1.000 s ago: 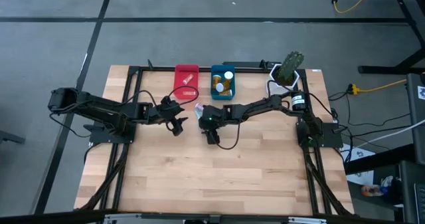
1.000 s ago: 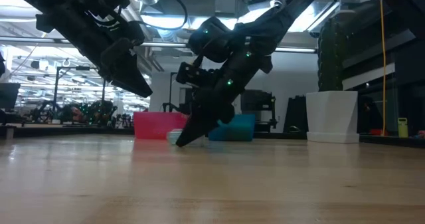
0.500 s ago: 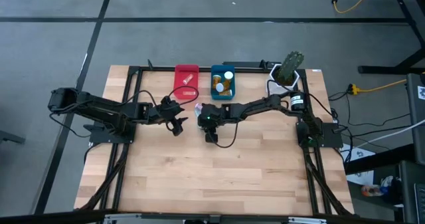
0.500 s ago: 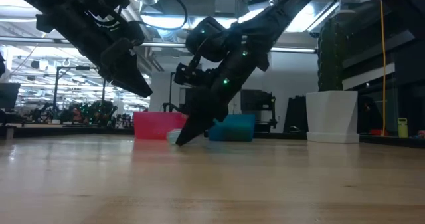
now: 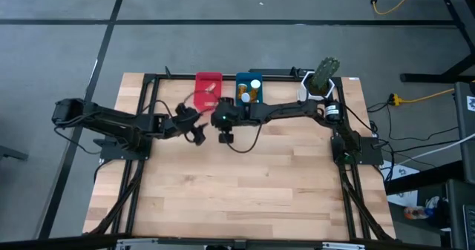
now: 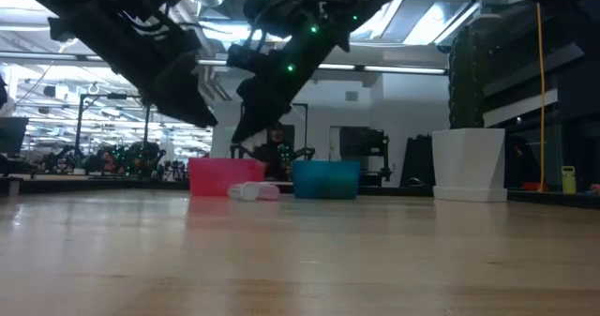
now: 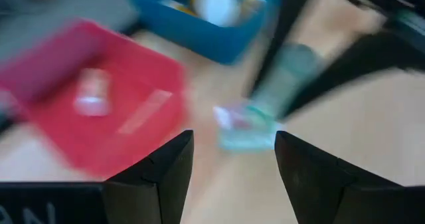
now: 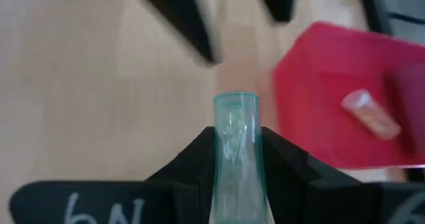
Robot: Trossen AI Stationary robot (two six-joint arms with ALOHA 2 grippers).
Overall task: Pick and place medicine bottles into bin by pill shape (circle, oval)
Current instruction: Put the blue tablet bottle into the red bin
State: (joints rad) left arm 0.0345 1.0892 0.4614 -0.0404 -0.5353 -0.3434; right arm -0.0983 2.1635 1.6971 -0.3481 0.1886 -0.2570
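A teal-tinted clear bottle [image 8: 235, 144] stands pinched between the right tool's [image 8: 236, 161] fingers, mid-frame beside the red bin [image 8: 332, 98]. The left tool [image 7: 232, 161] hangs spread, empty, near a pink-tinted bottle [image 7: 242, 121] lying on the table [image 5: 245, 191].

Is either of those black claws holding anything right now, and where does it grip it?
Yes. The right gripper is shut on a teal-tinted clear bottle, pinching its lower part so the top sticks out. The left gripper is open and holds nothing.

Wooden table [image 5: 245, 183]: red bin [image 5: 208, 87], blue bin [image 5: 249, 102], cactus pot [image 5: 315, 94]
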